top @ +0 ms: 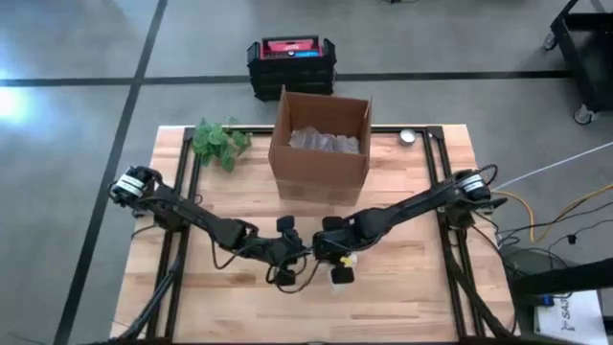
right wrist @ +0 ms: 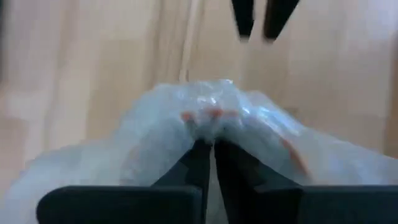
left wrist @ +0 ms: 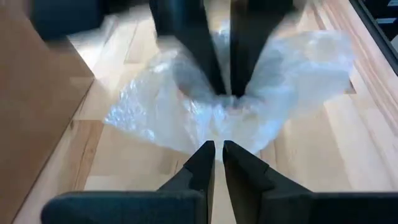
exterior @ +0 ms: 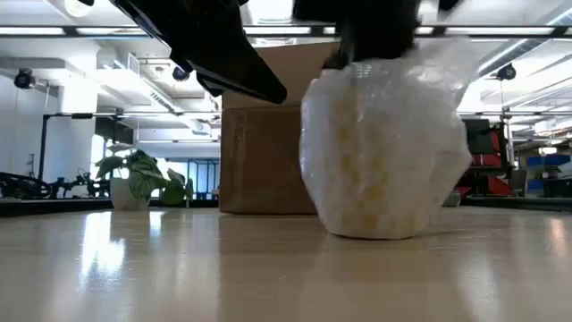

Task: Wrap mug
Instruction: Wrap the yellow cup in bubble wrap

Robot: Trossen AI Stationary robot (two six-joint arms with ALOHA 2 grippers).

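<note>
The mug is bundled in clear bubble wrap; yellow shows through the wrap. The bundle stands on its bottom on the wooden table, near the table's middle. My right gripper is above it, shut on the gathered wrap at the top. My left gripper hangs just left of the bundle with its fingers shut on nothing, and points at the wrap. In the low view the left arm ends a little short of the bundle. My right gripper pinches the gathered top of the bubble wrap between its two fingers, several layers bunched together. The fingers come from above and point down. The bundle stays upright with its bottom on the table.
An open cardboard box holding more bubble wrap stands at the far middle of the table. A green plant is at the far left, a small round object at the far right. A black crate sits on the floor beyond.
</note>
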